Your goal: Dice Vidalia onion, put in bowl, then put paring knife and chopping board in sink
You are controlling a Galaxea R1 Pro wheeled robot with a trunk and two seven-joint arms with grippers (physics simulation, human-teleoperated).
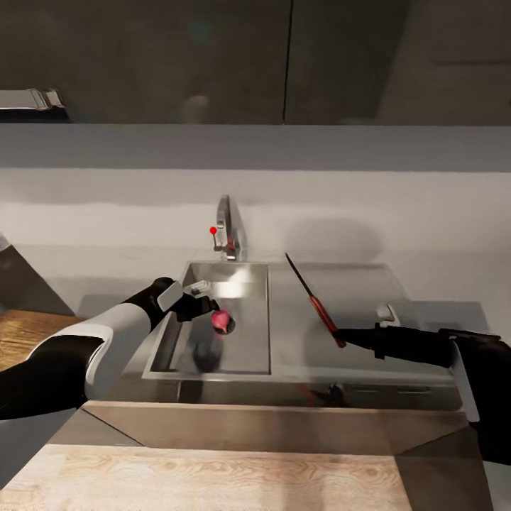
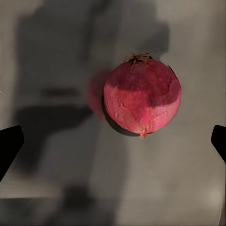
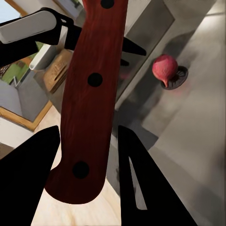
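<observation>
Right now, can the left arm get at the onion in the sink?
Probably yes. The left gripper hangs open directly above the onion, which sits alone on the sink floor with nothing between them. The right gripper holds the paring knife off to the side, over the drainboard.

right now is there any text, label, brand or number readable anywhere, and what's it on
None readable.
The paring knife handle shows three dark rivets, no lettering.
The onion, the sink and the tap with its red knob carry no marks.

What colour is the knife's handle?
Reddish-brown wooden handle with dark round rivets, shown best in the right wrist view.
</observation>
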